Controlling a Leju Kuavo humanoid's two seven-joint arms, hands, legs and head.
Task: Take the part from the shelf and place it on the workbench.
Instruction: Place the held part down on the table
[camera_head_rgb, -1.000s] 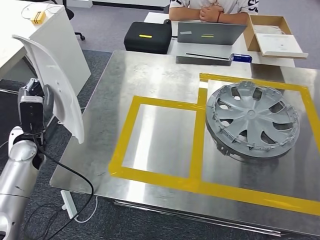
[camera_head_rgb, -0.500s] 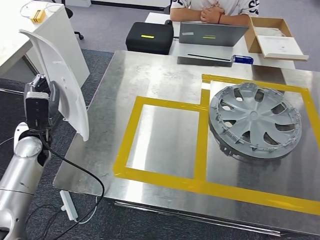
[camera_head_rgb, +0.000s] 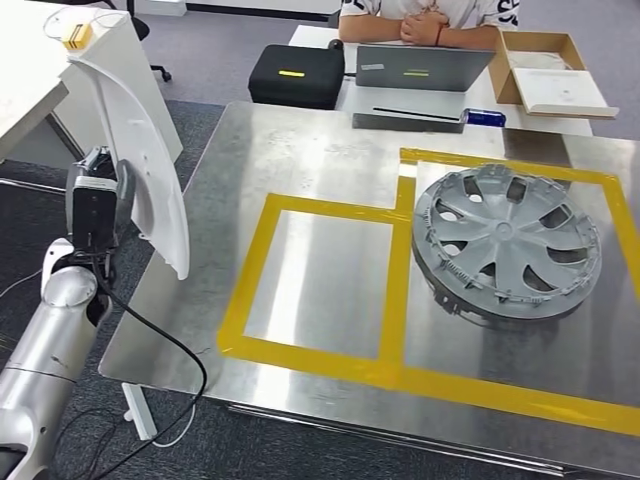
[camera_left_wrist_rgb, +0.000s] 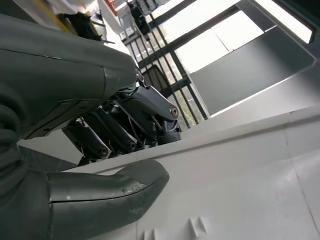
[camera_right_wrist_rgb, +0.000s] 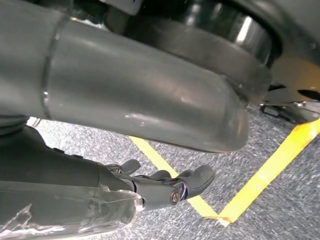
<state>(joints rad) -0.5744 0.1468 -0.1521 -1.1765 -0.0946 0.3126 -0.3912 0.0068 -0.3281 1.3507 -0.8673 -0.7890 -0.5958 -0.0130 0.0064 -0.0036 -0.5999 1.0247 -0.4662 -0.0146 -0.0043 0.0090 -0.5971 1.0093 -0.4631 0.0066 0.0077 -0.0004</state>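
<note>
Left hand (camera_head_rgb: 113, 205) gripping the white curved part (camera_head_rgb: 140, 140), thumb (camera_left_wrist_rgb: 109, 197) pressed on its face, dark fingers (camera_left_wrist_rgb: 124, 132) behind its edge; part upright in the air just beside the workbench's (camera_head_rgb: 317, 150) left edge. Further right, yellow tape squares (camera_head_rgb: 392, 290), grey hubcap (camera_head_rgb: 506, 240) inside one. Right hand (camera_right_wrist_rgb: 166, 187) empty above grey floor, fingers loosely apart.

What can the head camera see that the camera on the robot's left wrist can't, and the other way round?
Head view alone: the steel workbench with its yellow tape squares, a grey wheel cover lying in the right square, the laptop, black case and cardboard box behind.

Left wrist view alone: up close, the thumb lying on one face of the white part with dark fingers behind its edge, and windows beyond.

Both: the left hand gripping the white part.
</note>
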